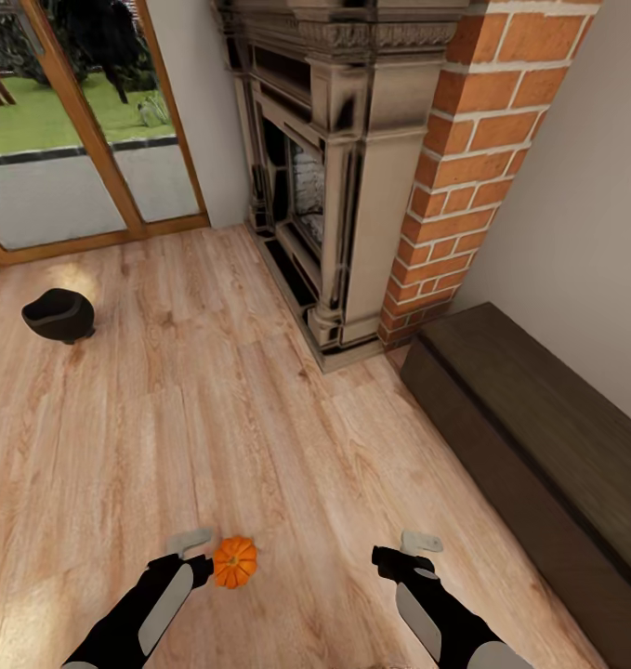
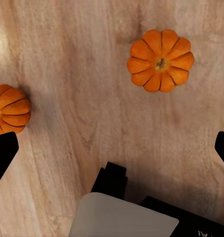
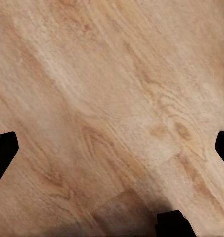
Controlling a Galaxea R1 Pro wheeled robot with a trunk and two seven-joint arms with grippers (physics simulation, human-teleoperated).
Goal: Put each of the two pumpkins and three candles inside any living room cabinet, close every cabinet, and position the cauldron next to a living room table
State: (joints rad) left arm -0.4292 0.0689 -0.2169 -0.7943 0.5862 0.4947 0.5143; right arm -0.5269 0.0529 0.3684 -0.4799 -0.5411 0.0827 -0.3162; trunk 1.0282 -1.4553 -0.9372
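A small orange pumpkin lies on the wood floor just right of my open left gripper. In the left wrist view two pumpkins rest on the floor ahead of the fingers, one whole and one cut by the frame edge. Nothing sits between the spread fingers of the left gripper. My right gripper hangs open over bare floor. The black cauldron stands on the floor at the far left. The dark-brown cabinet runs along the right wall, its front flush. The candles and the table are out of view.
An ornate fireplace and a red brick column stand ahead against the wall. Glass doors with a wooden frame fill the far left. Open wood floor stretches between me, the cauldron and the cabinet.
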